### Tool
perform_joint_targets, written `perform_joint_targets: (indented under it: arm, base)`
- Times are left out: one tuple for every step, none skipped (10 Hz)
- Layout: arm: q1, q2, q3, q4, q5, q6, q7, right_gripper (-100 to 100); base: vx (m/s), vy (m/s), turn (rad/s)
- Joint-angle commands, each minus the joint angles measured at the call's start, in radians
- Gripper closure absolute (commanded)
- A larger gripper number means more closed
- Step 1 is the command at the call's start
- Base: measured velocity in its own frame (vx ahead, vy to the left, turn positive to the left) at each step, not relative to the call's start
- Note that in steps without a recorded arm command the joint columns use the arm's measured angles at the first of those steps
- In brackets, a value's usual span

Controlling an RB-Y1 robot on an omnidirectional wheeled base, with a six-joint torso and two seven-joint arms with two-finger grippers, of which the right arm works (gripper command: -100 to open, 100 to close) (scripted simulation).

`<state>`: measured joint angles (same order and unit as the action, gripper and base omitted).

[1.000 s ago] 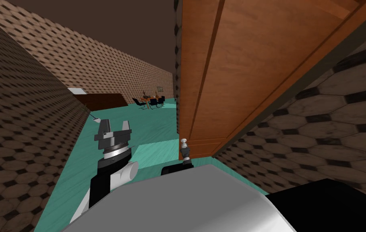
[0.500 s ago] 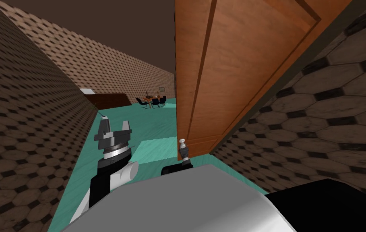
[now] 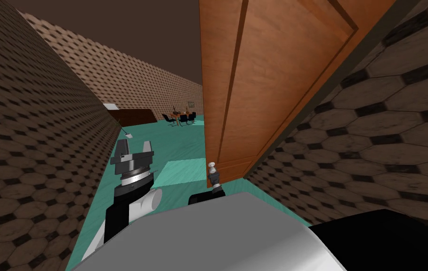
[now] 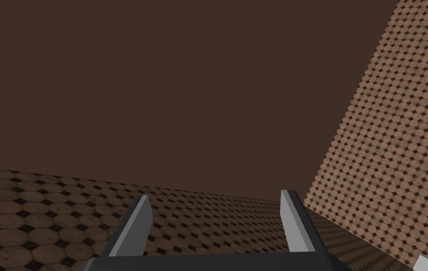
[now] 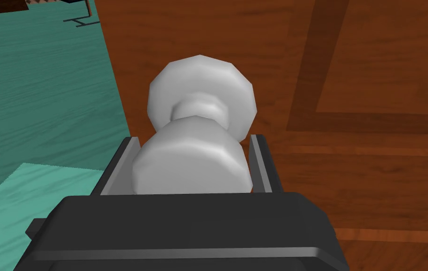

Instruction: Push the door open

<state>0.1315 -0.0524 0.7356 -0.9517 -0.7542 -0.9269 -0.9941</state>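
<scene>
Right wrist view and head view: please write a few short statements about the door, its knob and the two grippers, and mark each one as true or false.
1. The right gripper is shut on the white door knob. True.
2. Teal floor shows past the edge of the door. True.
3. The door is white. False: it is orange-brown wood.
4. The left gripper presses on the door. False: it is held up apart from the door, beside the tiled wall.
5. The left gripper's fingers are shut. False: they stand open with nothing between them.
</scene>
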Motion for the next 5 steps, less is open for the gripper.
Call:
perform_joint_targets:
  arm:
    - [-0.003, -0.013, 0.011, -0.001, 0.002, 0.006, -0.008, 100]
    - [-0.006, -0.017, 0.020, -0.004, 0.005, 0.011, -0.013, 100]
    - [-0.010, -0.021, 0.029, -0.006, 0.007, 0.016, -0.018, 100]
    - [-0.013, -0.024, 0.038, -0.008, 0.009, 0.020, -0.023, 100]
    - [-0.016, -0.025, 0.046, -0.010, 0.011, 0.024, -0.028, 100]
  base:
    - [-0.186, -0.093, 0.064]
    - [-0.224, -0.107, 0.082]
    - [-0.196, -0.099, 0.078]
    - [-0.216, -0.108, 0.072]
    - [-0.205, -0.130, 0.078]
